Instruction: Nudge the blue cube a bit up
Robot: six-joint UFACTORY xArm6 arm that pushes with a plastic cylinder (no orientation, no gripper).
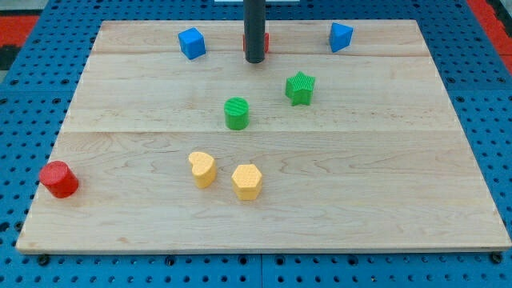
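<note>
The blue cube (pixel 191 43) sits near the view's top, left of centre, on the wooden board (pixel 384 176). My tip (pixel 254 60) is at the end of the dark rod, to the right of the blue cube and apart from it. A red block (pixel 265 42) is mostly hidden behind the rod. A second blue block (pixel 341 37), wedge-like, sits at the view's top right.
A green star (pixel 300 88) and a green cylinder (pixel 237 114) sit near the middle. A yellow heart (pixel 202 169) and a yellow hexagon (pixel 247 182) sit lower down. A red cylinder (pixel 59 179) stands at the left edge.
</note>
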